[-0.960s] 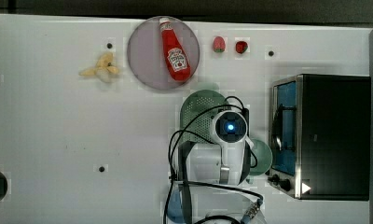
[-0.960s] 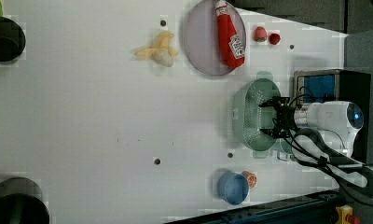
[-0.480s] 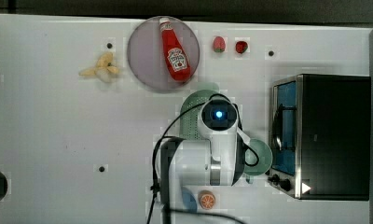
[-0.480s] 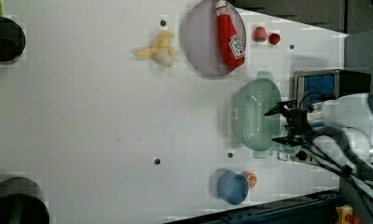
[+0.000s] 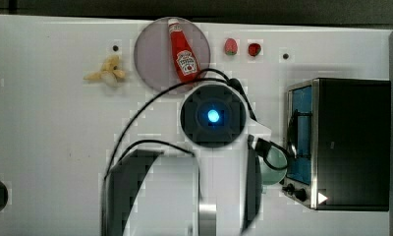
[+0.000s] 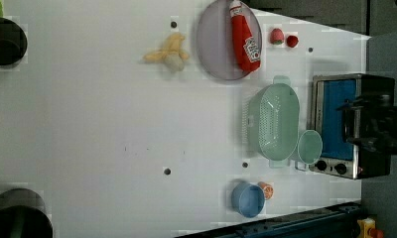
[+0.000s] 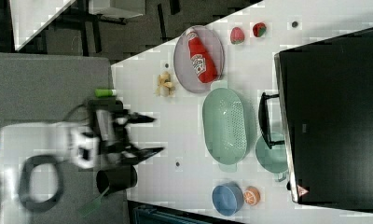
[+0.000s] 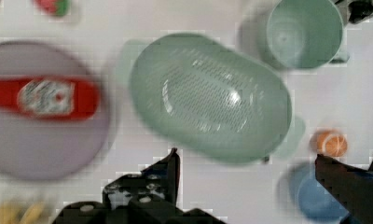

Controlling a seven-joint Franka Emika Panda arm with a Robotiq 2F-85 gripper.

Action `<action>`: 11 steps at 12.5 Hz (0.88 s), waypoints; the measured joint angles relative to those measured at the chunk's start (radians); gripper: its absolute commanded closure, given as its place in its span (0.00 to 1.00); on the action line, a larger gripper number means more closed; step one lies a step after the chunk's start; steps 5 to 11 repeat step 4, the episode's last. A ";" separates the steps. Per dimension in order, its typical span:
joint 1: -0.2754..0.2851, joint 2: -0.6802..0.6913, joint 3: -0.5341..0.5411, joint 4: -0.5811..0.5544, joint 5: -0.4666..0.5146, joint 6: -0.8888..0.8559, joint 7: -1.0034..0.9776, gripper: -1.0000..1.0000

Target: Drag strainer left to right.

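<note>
One strainer (image 8: 210,98) lying free, end effector (image 8: 250,179) spread wide above

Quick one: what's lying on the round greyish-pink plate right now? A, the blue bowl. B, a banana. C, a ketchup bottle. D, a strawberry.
C: the red ketchup bottle lies across the plate, while the banana sits off it on the bare table.
</note>
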 measured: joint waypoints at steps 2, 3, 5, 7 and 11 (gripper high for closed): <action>-0.001 -0.092 -0.004 0.055 0.046 -0.079 -0.079 0.00; -0.005 -0.124 -0.008 0.072 0.058 -0.123 -0.115 0.00; -0.014 -0.140 -0.010 0.096 0.072 -0.183 -0.155 0.00; -0.014 -0.140 -0.010 0.096 0.072 -0.183 -0.155 0.00; -0.014 -0.140 -0.010 0.096 0.072 -0.183 -0.155 0.00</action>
